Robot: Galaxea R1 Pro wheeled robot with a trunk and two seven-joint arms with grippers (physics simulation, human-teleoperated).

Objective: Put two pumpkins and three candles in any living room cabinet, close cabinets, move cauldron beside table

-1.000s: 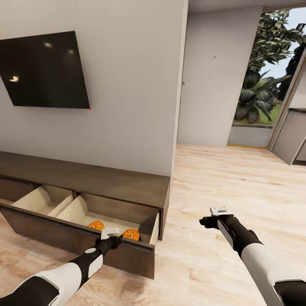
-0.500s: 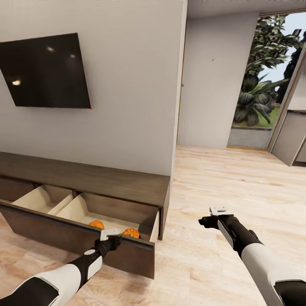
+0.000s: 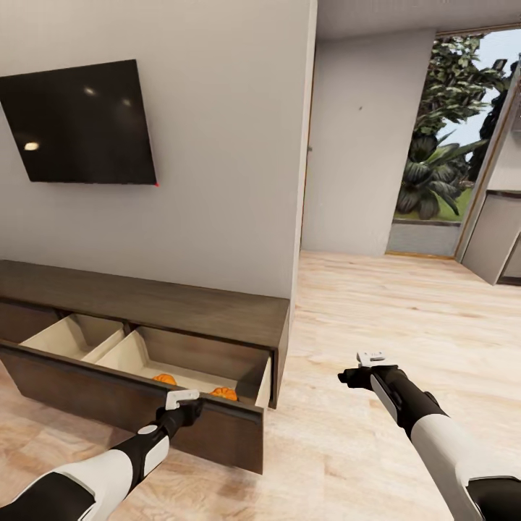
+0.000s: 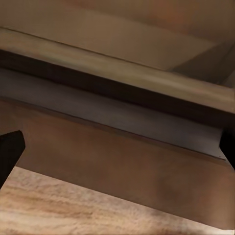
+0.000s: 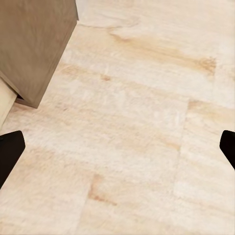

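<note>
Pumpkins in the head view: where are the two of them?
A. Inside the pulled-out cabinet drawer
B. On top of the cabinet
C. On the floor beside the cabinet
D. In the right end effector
A: both pumpkins lie in the drawer, behind its dark front panel.

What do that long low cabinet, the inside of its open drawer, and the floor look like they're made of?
The cabinet looks like dark-brown wood or wood veneer with a matte finish: faint grain streaks run along its top. The drawer lining seems to be a pale, smooth board, perhaps light wood. The floor looks like light wood planks, with visible grain and plank seams; since this is a render, it may be laminate.
</note>
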